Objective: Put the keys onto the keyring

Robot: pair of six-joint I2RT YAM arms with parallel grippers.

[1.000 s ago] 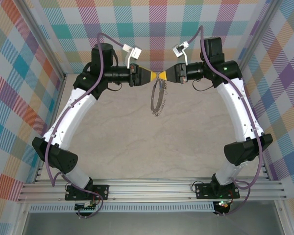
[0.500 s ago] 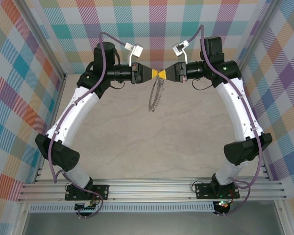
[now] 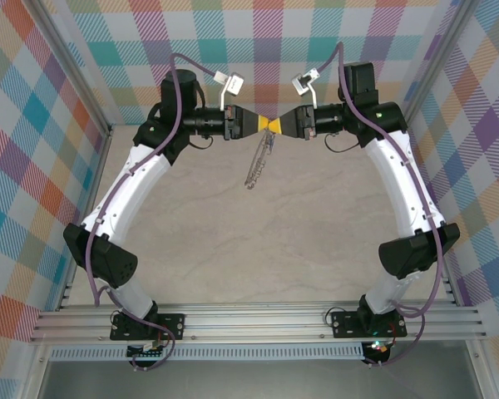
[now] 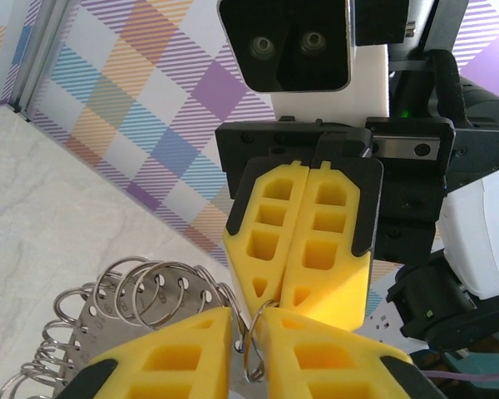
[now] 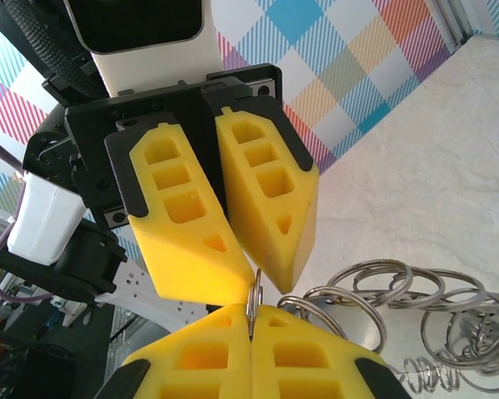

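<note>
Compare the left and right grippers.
Jaws: the left gripper's stand slightly apart; the right gripper's are pressed shut.
Grip: the right gripper pinches a loop of the keyring; the left gripper has a loop in its gap, not plainly clamped.
Shared: yellow fingers, meeting tip to tip above the table, with the keyring hanging below.

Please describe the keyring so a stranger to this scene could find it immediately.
Over the far side of the table, the left gripper and right gripper meet tip to tip. The keyring hangs from that point: a thin grey hoop fringed with small wire loops, unlike the blocky yellow fingers.
</note>
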